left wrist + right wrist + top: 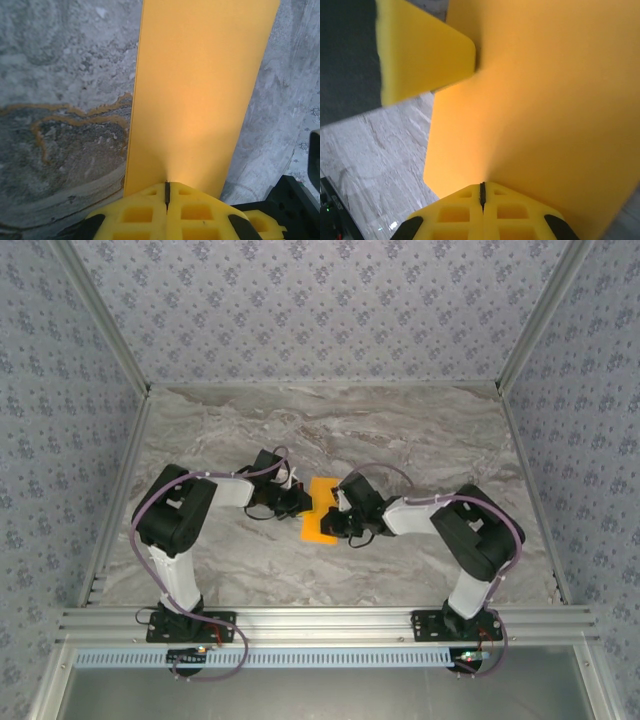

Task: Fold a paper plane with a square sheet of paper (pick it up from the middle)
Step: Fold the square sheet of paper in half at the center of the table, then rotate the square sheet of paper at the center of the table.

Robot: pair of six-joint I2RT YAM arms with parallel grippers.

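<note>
Overhead looks down — close wrist cameras share paper (200, 90).

Occlusions and crops
Top view: left tool (303, 502) and right tool (340, 513) cover the side edges of the orange paper (321, 488); folds unreadable. Left wrist view: paper runs off frame top. Right wrist view: paper cropped top and right; yellow finger (420, 55) at upper left blurred.

Nothing can be read: no text, label, brand or number on the square sheet of paper (200, 90) or the desk (60, 75).
</note>
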